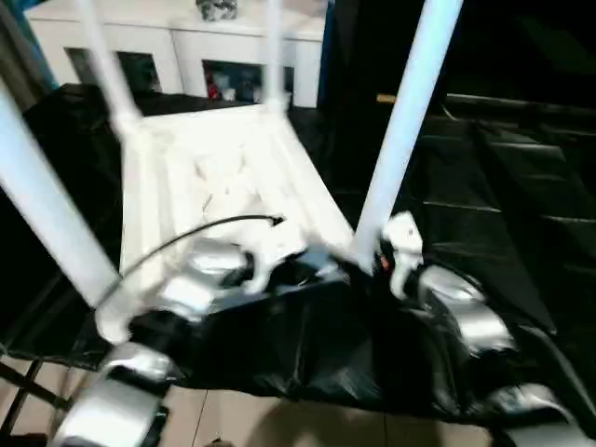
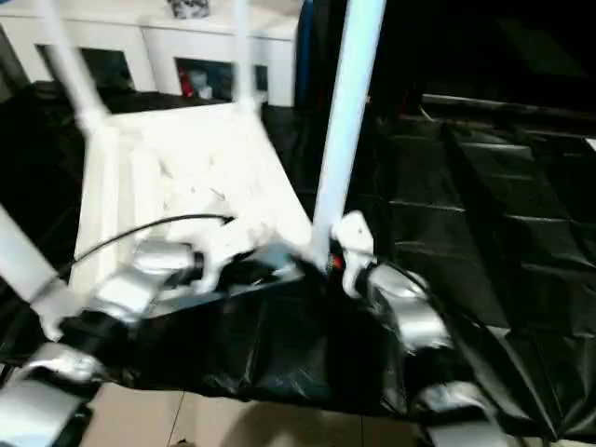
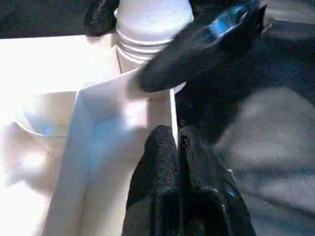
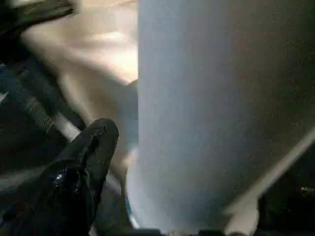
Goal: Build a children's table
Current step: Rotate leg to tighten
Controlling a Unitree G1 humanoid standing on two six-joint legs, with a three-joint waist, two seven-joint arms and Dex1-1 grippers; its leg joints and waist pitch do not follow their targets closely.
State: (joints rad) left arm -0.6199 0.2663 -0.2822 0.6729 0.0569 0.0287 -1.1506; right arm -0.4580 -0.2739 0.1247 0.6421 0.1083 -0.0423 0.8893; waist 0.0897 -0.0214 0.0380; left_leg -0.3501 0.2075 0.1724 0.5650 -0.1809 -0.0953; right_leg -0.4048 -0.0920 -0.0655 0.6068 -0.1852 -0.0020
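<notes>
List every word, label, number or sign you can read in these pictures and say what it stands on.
None can be read.
The tabletop and its legs bear no visible print.
The objects in the white shelf unit behind are too blurred to read.
The small red mark near the right gripper is too blurred to tell as text.

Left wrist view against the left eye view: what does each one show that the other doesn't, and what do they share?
Left wrist view alone: the ridged collar where a leg enters the corner, and the left claw pinched on the tabletop's thin rim. Left eye view alone: the upturned tabletop with four legs standing up, a white cabinet behind, and the silver forearms. Both share the near right leg and the right claw at its base.
</notes>
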